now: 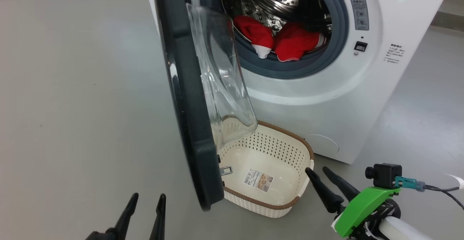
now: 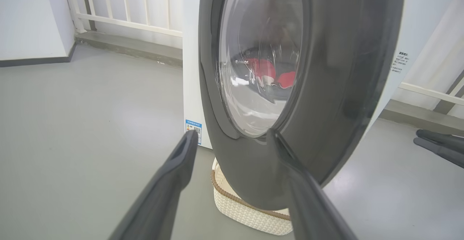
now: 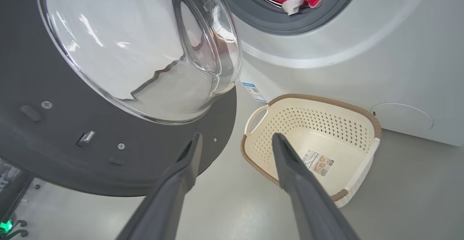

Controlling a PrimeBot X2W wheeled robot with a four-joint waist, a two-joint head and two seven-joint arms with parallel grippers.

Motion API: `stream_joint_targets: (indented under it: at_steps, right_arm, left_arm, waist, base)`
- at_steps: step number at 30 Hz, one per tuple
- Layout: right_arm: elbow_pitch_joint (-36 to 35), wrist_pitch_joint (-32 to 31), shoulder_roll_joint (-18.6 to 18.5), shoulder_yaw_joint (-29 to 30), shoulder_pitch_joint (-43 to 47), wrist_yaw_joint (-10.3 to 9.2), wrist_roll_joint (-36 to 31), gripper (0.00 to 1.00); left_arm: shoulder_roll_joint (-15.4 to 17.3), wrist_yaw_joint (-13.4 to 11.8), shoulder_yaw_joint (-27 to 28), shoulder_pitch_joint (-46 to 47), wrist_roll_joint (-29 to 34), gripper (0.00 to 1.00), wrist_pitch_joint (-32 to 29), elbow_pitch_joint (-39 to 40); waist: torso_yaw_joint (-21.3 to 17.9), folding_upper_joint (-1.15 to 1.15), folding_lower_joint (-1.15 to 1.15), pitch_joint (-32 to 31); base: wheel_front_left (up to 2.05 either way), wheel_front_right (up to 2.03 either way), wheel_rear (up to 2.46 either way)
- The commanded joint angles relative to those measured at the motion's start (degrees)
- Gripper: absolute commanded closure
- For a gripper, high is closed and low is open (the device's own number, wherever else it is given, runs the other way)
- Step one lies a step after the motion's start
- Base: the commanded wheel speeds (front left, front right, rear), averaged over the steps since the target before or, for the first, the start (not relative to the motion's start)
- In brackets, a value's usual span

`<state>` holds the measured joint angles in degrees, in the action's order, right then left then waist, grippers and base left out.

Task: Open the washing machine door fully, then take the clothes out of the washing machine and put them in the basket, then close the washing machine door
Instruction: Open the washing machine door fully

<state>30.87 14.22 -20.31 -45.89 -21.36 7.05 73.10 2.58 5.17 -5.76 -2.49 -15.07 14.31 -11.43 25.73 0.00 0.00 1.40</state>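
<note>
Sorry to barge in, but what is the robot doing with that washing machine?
It is set to unload laundry. The washing machine door stands open, swung toward the robot, and the red clothes lie inside the washing machine. The basket below holds no clothes yet. The left gripper and right gripper are both open and empty, the right one beside the basket.
</note>
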Motion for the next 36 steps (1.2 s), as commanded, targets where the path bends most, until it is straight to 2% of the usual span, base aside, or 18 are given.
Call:
stream_joint_targets:
  at_steps: [1,12,20,26,31,36]
  right_arm:
    - [-0.7,0.8,0.3,1.9,1.4,0.44,-2.9,0.00]
    - [-4.8,0.8,4.3,20.5,10.0,0.44,-26.5,0.00]
    - [-10.6,0.8,8.1,31.0,15.3,0.44,-40.5,0.00]
    - [-15.6,0.8,10.6,36.6,18.0,0.44,-46.7,0.00]
    - [-17.6,0.8,11.8,38.4,19.5,0.44,-48.8,0.00]
    - [-16.6,0.8,11.9,37.7,20.5,0.44,-49.2,0.00]
  left_arm:
    - [0.3,0.4,2.1,2.3,0.6,0.00,0.7,1.3]
    - [0.3,0.6,2.6,2.3,0.8,0.00,0.7,1.0]
    - [0.3,0.8,2.8,2.4,0.8,0.00,0.7,0.9]
    - [0.3,0.9,2.8,2.5,0.8,0.00,0.7,1.2]
    - [0.3,0.9,2.7,2.4,0.8,0.00,0.7,1.4]
    - [0.3,0.8,2.5,2.3,0.8,0.00,0.7,1.3]
  waist:
    - [-0.3,0.00,0.00,0.2]
    - [-1.1,0.00,0.00,0.0]
    - [-1.3,0.00,0.00,-0.1]
    - [-1.5,0.00,0.00,-0.1]
    - [-1.6,0.00,0.00,-0.1]
    - [-1.7,0.00,0.00,-0.2]
  base:
    - [0.00,0.00,0.00]
    - [0.00,0.00,0.00]
    - [0.00,0.00,0.00]
    - [0.00,0.00,0.00]
    - [0.00,0.00,0.00]
    - [0.00,0.00,0.00]
